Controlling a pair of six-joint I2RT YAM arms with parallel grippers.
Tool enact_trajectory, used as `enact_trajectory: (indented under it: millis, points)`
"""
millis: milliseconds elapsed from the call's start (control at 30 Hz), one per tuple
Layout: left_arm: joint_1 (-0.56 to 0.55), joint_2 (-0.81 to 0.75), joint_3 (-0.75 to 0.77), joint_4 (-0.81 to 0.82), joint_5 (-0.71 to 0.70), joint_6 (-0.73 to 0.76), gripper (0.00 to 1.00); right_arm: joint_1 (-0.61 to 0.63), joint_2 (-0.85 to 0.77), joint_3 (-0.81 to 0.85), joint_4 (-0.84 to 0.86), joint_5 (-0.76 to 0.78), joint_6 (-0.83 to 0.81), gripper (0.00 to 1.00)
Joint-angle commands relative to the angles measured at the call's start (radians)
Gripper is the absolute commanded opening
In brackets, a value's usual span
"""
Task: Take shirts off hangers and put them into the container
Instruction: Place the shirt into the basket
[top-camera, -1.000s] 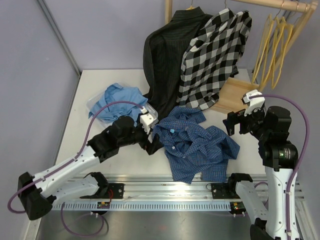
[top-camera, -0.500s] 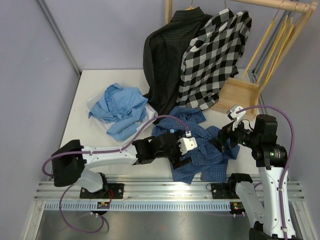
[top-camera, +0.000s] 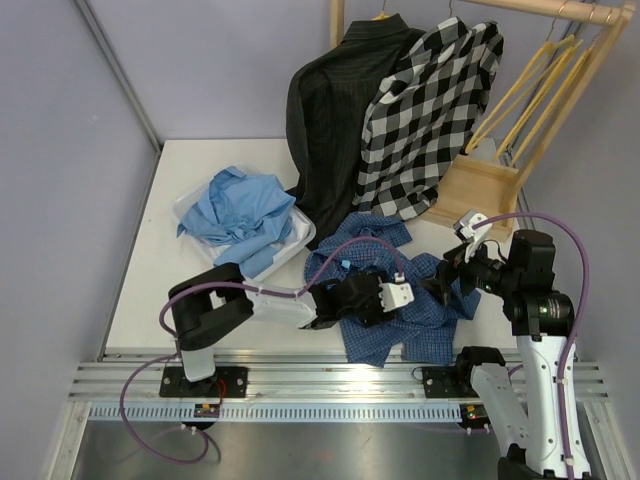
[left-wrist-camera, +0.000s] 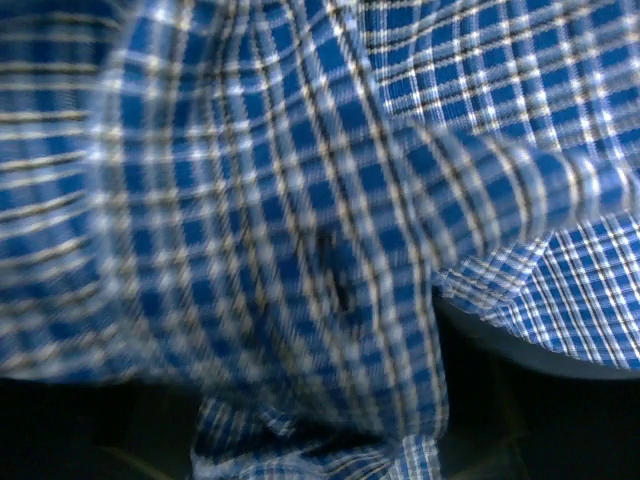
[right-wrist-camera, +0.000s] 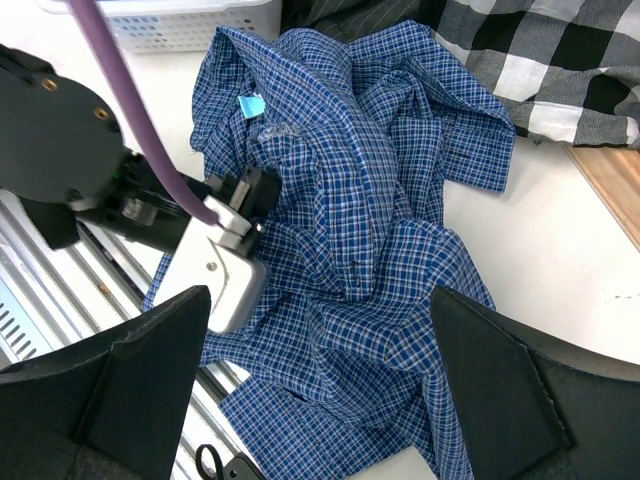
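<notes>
A dark blue small-check shirt (top-camera: 420, 300) lies crumpled on the table's near middle. My left gripper (top-camera: 382, 292) reaches across onto it; in the left wrist view the shirt's cloth (left-wrist-camera: 300, 200) fills most of the frame, with the dark jaws showing at the lower left and lower right. From the right wrist view the left gripper (right-wrist-camera: 252, 196) pokes into the folds of the shirt (right-wrist-camera: 390, 230). My right gripper (right-wrist-camera: 320, 385) hovers open over the shirt's right side (top-camera: 450, 275). A light blue shirt (top-camera: 240, 215) fills the white container (top-camera: 303, 235). Black pinstriped (top-camera: 325, 110) and black-and-white check (top-camera: 425, 110) shirts hang on hangers from the rail.
Several bare yellow hangers (top-camera: 530, 80) hang at the right end of the wooden rail (top-camera: 550, 10). The rack's wooden base (top-camera: 480, 190) lies behind my right arm. A purple wall stands along the left.
My left arm swept right from beside the container onto the blue check shirt. My right arm dropped down and left toward the shirt, then held still. The bare hangers swung.
</notes>
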Motion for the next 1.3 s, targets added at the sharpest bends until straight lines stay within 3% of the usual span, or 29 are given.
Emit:
enact_trajectory:
  millis: [0, 33, 133, 167, 200, 433, 733, 867, 1067, 1267]
  points:
    - [0.000, 0.035, 0.013, 0.182, -0.021, -0.016, 0.61, -0.008, -0.014, -0.004, 0.035, -0.013, -0.004, 0.99]
    - [0.000, 0.038, 0.001, 0.205, -0.030, -0.023, 0.41, -0.008, -0.014, -0.004, 0.035, -0.012, -0.004, 0.99]
    - [0.000, 0.030, -0.045, 0.266, -0.036, -0.039, 0.24, -0.011, -0.022, -0.002, 0.035, -0.012, -0.004, 0.99]
    - [0.000, 0.022, -0.054, 0.282, -0.035, -0.043, 0.09, -0.011, -0.024, -0.004, 0.035, -0.012, -0.004, 0.99]
    - [0.000, 0.004, -0.076, 0.286, -0.035, -0.043, 0.00, -0.011, -0.027, -0.004, 0.037, -0.012, -0.004, 0.99]
    - [-0.006, -0.220, -0.140, 0.245, -0.082, -0.062, 0.00, -0.014, -0.039, -0.005, 0.034, -0.007, -0.007, 0.99]
    - [-0.011, -0.599, -0.018, -0.123, -0.260, -0.029, 0.00, -0.016, -0.054, -0.008, 0.045, 0.014, 0.000, 0.99]
    - [-0.009, -0.744, 0.083, -0.250, -0.363, 0.029, 0.00, -0.016, -0.065, -0.011, 0.054, 0.031, 0.009, 0.99]
    - [-0.009, -0.795, 0.310, -0.398, -0.508, 0.137, 0.00, -0.016, -0.068, -0.013, 0.058, 0.043, 0.014, 0.99]
    - [0.046, -0.789, 0.559, -0.381, -0.627, 0.316, 0.00, -0.022, -0.065, -0.018, 0.068, 0.048, 0.019, 0.99]
